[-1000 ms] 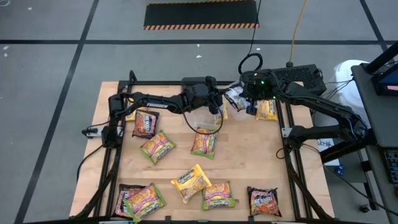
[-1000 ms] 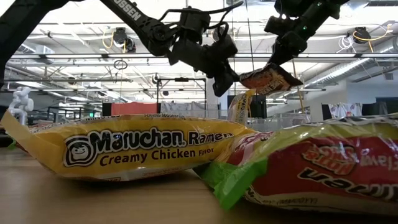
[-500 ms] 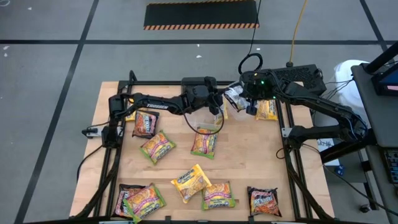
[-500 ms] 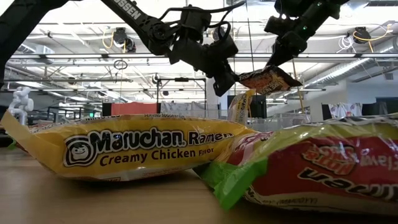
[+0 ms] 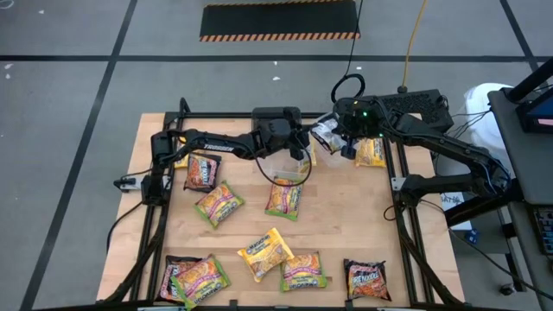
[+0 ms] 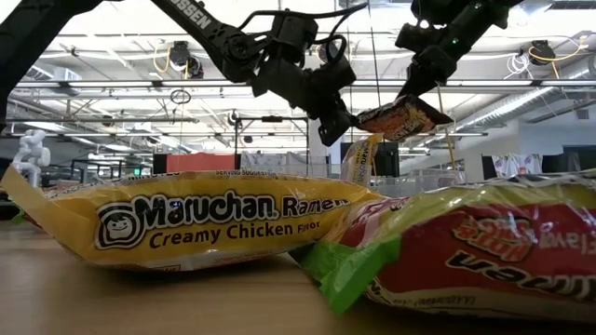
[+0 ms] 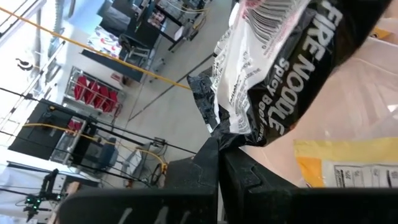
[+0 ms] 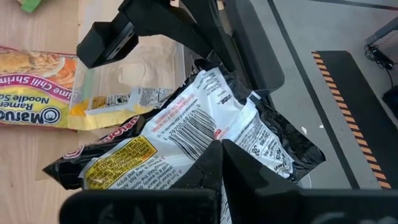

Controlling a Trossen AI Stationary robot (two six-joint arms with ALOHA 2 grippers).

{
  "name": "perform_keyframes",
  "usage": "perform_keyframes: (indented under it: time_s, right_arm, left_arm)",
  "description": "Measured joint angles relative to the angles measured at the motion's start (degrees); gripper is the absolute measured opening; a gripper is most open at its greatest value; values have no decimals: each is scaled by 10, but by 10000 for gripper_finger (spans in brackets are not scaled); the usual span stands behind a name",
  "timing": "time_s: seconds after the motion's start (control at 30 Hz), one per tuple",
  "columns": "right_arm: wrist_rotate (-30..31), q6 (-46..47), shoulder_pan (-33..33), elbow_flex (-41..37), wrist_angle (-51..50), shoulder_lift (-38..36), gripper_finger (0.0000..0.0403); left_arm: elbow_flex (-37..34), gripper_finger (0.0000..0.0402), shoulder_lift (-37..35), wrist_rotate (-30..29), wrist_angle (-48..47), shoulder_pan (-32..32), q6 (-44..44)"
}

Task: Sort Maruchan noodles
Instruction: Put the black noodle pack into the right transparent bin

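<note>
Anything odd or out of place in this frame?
Yes: the dark Fire Noodle packet hangs in the air above the table's far edge, pinched at one corner by the left gripper and near the middle of its back by the right gripper. Two grippers on one packet looks like a handover or tug.

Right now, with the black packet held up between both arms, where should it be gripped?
By its flat crimped end seams, one from each side. The black packet hangs in the air, tilted, with the right gripper shut on the middle of its back, over the bulky noodle block, and the left gripper shut on a corner.
</note>
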Motion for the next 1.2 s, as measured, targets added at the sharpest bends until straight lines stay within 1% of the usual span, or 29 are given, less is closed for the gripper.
perform_keyframes:
  time_s: [0.13, 0.33, 0.5, 0.7, 0.8, 0.97, 1.07, 1.2]
  right_arm:
    - [5, 0, 0, 0, 2, 0, 11]
    - [61, -3, 0, 0, 7, 0, 49]
    - [61, -4, 0, 0, 17, 0, 78]
    - [61, -4, 0, 0, 27, 0, 95]
    - [61, -4, 0, 0, 33, 0, 96]
    - [63, -4, 0, 0, 35, 0, 96]
    - [88, -4, 0, 0, 35, 0, 96]
    - [130, -4, 0, 0, 35, 0, 96]
  left_arm:
    - [0, 0, 0, 0, -5, 0, -14]
    - [0, 0, 0, -1, -5, 0, -21]
    - [0, 0, 0, -1, -16, 1, -28]
    - [2, 0, 0, 0, -25, 1, -30]
    - [35, 0, 1, 0, -78, 1, -37]
    - [130, 0, 1, 0, -199, 1, -44]
    - [179, 0, 1, 2, -258, 1, -47]
    - [213, 0, 1, 7, -284, 1, -42]
